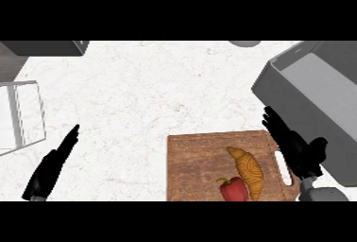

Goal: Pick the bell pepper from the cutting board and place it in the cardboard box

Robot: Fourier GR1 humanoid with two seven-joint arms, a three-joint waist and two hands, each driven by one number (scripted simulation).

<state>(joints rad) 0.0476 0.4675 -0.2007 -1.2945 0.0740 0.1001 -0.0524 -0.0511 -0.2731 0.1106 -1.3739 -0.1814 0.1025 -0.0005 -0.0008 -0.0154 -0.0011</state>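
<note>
Head view: your pepper (234,189) sits on the board (199,165) at 5 o'clock, touching a croissant (248,172). Right hand (296,149), fingers straight, hovers at the board's 3 o'clock edge beside the box (296,108). Left hand (52,168) rests open at 8 o'clock.

1. Bell pepper (234,189) cut off at the bottom by the view's lower edge, its lower end unseen.
2. Cutting board (202,165) likewise cut short below.
3. Grey box (314,99) ran out past the right edge.
4. Right hand (296,149) hid part of the board's handle end.
</note>
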